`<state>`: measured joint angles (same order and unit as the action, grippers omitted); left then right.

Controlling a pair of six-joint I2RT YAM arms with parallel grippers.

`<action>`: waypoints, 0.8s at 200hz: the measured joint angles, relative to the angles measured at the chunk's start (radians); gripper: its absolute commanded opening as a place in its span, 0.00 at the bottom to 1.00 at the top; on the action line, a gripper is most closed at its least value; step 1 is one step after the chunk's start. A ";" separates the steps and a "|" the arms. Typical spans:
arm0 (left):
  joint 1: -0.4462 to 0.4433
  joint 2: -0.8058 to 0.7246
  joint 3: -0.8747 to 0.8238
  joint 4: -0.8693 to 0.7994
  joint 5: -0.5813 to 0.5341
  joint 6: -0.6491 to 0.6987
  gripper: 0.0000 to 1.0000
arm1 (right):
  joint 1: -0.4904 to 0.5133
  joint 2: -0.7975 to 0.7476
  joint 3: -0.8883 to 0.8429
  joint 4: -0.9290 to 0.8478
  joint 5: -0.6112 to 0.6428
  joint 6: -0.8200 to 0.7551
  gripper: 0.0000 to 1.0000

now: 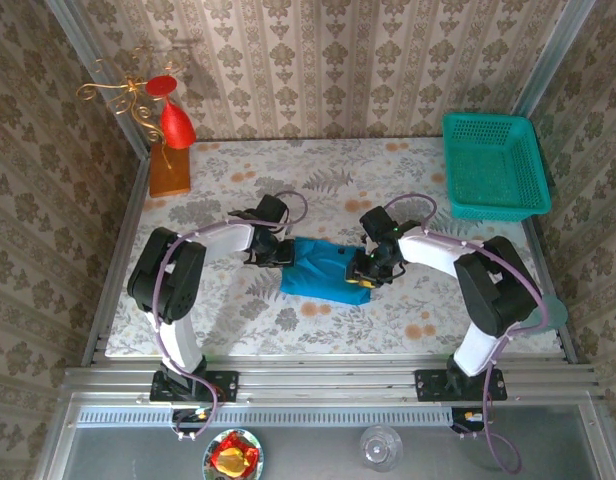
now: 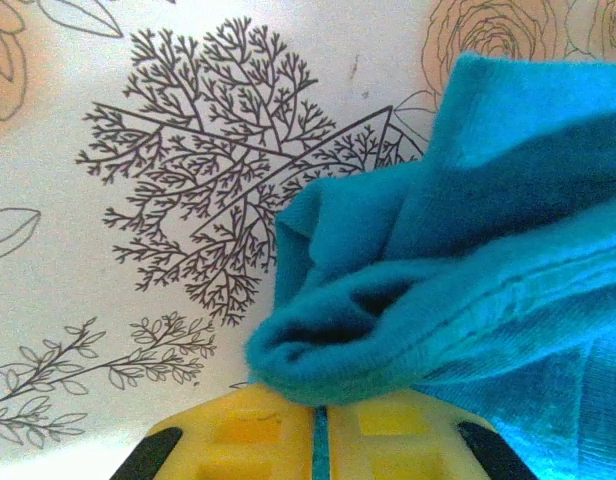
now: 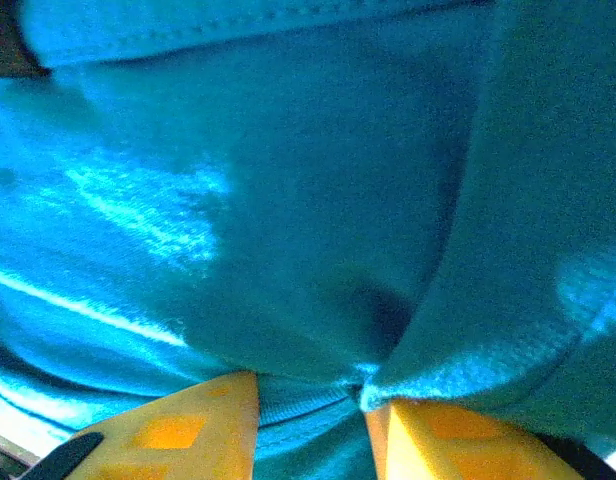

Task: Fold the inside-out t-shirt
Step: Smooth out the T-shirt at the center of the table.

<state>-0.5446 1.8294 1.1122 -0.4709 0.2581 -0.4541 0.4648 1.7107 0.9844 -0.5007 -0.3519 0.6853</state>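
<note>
Tabletop: pale floral-print tabletop point(image 1: 408, 310) boxed in by patterned wallpaper, with both arms reaching in from the near edge.
Shirt: the teal-blue t-shirt point(image 1: 323, 268) lies folded in a compact, slightly wrinkled rectangle at the middle of the tabletop, right between the two arms.
Left fingers: the left fingers point(image 1: 278, 255) are at the shirt's left end. The wrist view has the yellow left fingers point(image 2: 278, 430) pressed together with a thin sliver of teal clamped in the slit. A rolled fold of the t-shirt point(image 2: 388, 320) bulges just above the tips, with a stitched seam line running along it.
Right fingers: the right fingers point(image 1: 365, 275) are down on the shirt's right end. Up close the right fingers point(image 3: 203, 415) stand apart with the t-shirt point(image 3: 318, 250) bunched into the gap — pinched or loose, I cannot tell.
Basket: the green mesh basket point(image 1: 493, 165) sits in the far right corner, well apart from the shirt.
Far left corner: a red ornament point(image 1: 176, 122) on a gold wire stand — wooden base beneath.
</note>
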 measured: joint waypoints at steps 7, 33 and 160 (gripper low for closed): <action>0.002 -0.003 0.000 0.000 0.001 0.000 0.13 | 0.000 -0.011 -0.005 0.005 0.000 0.000 0.40; 0.002 -0.034 -0.006 -0.015 -0.003 -0.001 0.15 | -0.002 -0.076 -0.011 -0.004 0.003 0.000 0.42; -0.101 -0.106 -0.128 -0.056 0.126 -0.004 0.04 | 0.045 -0.006 -0.028 -0.017 -0.105 -0.005 0.42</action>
<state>-0.6456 1.7237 0.9844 -0.5266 0.3836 -0.4580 0.5102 1.7046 0.9565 -0.5175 -0.4568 0.6807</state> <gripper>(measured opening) 0.056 0.416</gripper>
